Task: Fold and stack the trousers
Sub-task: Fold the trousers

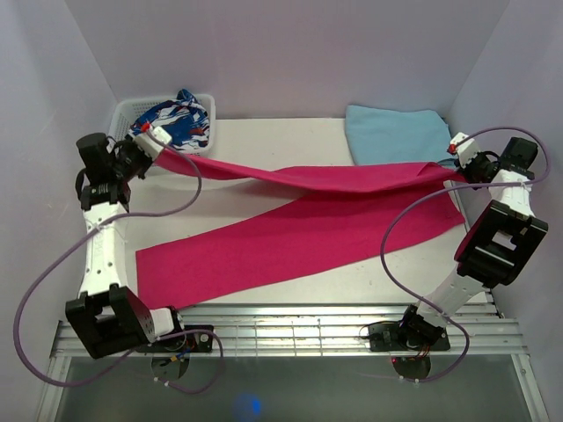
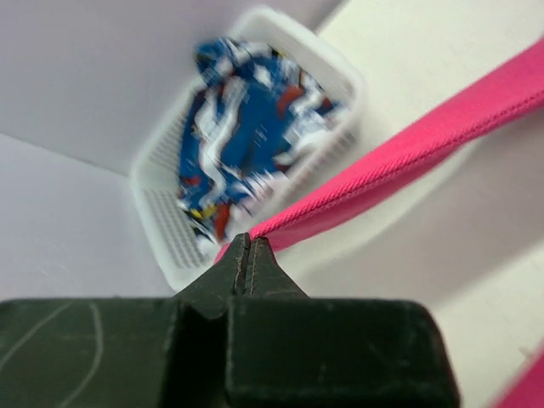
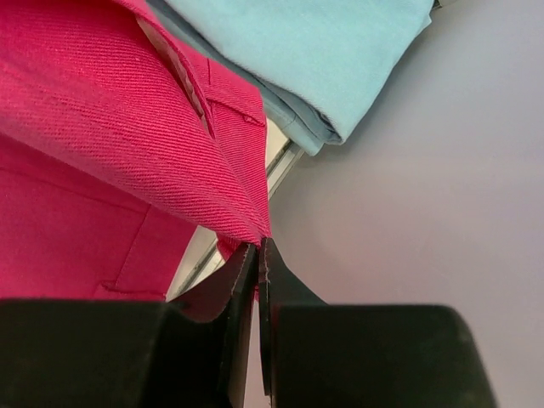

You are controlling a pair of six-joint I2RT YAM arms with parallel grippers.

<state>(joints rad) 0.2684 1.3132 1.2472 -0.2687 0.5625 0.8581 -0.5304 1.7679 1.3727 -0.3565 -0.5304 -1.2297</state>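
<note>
Stretching the bright magenta-pink soft fabric trousers [image 1: 299, 230] between both arms, we have the left gripper [image 1: 157, 139] and right gripper [image 1: 457, 158] each clamped on one end of the raised leg, which runs left-right. The other leg lies flat nearer us. A white plastic basket [image 1: 123, 110] and a folded light-blue cloth [image 1: 396, 132] crowd the far corners.

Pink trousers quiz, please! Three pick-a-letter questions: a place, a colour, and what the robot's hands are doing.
1. Where is the patterned garment? A. white basket B. chair C. drawer
2. What colour is the folded cloth at back right? A. yellow B. light blue C. black
3. The left gripper and right gripper are: A. both open B. both shut on the trousers C. one open
1 A: it lies bunched in the basket. 2 B: pale blue in the top view. 3 B: both wrist views show closed fingers pinching pink fabric.
</note>
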